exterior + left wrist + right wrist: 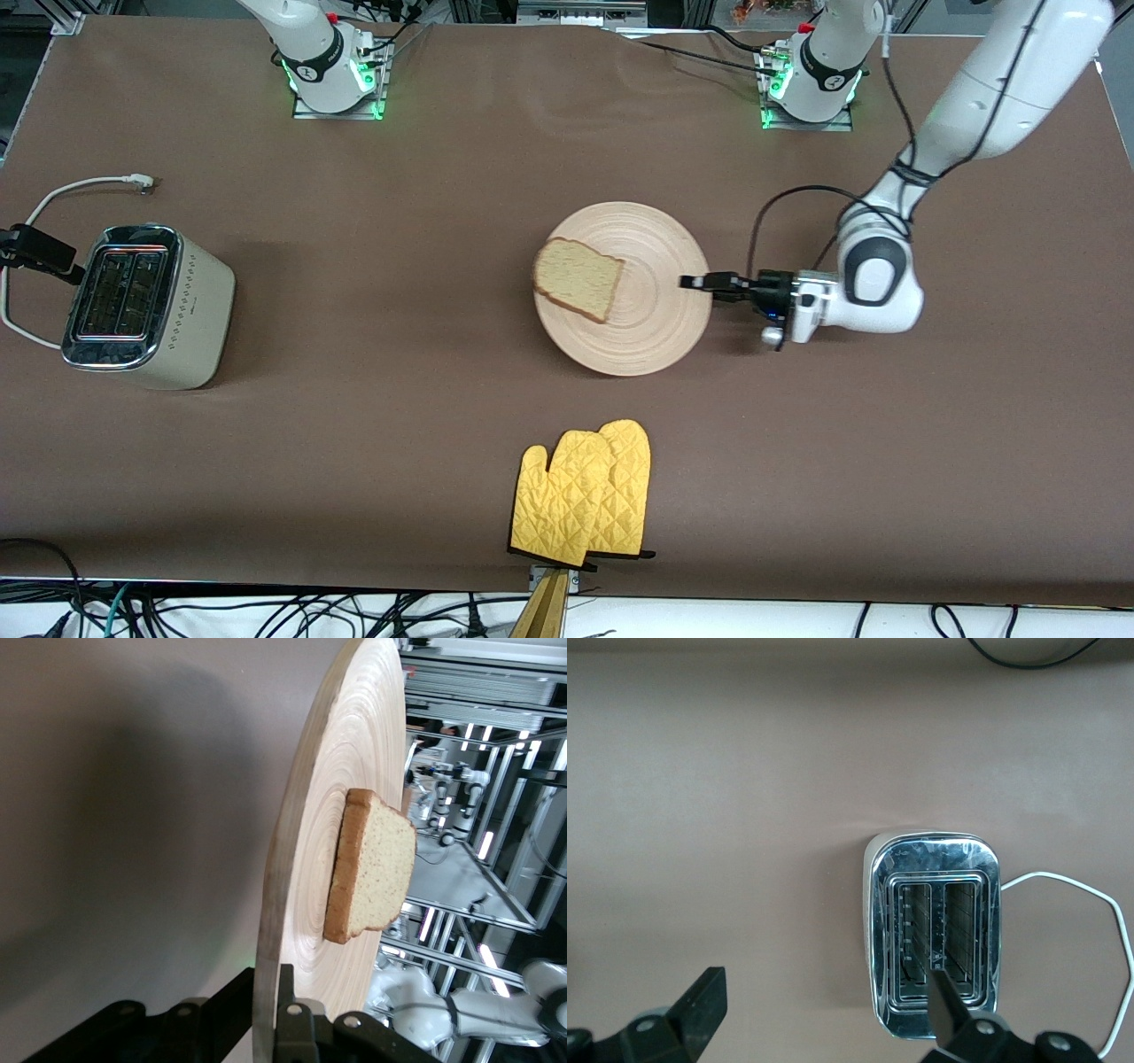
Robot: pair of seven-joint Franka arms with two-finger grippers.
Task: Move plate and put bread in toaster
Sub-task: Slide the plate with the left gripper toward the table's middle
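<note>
The left gripper (700,283) is clamped on the rim of the plate (651,306) at the edge toward the left arm's end of the table, one finger (297,1028) above the wood and one below, and the plate looks lifted clear of the brown table (399,425), casting a soft shadow beneath it in the left wrist view. Riding on that plate is the bread (578,279), lying flat on the side away from the gripper and overhanging the rim a touch; in the left wrist view the bread (368,868) sits well up the grooved plate (301,904) from the fingers. Over at the right arm's end, the right gripper (819,1019) hangs high above the toaster (935,935), jaws spread wide apart and holding nothing, looking straight down into the two slots. The toaster (146,306) stands well apart from the plate, white cord (62,190) trailing off it. A pair of yellow oven mitts (585,496) lies nearer the front camera than the plate, at the table edge.
</note>
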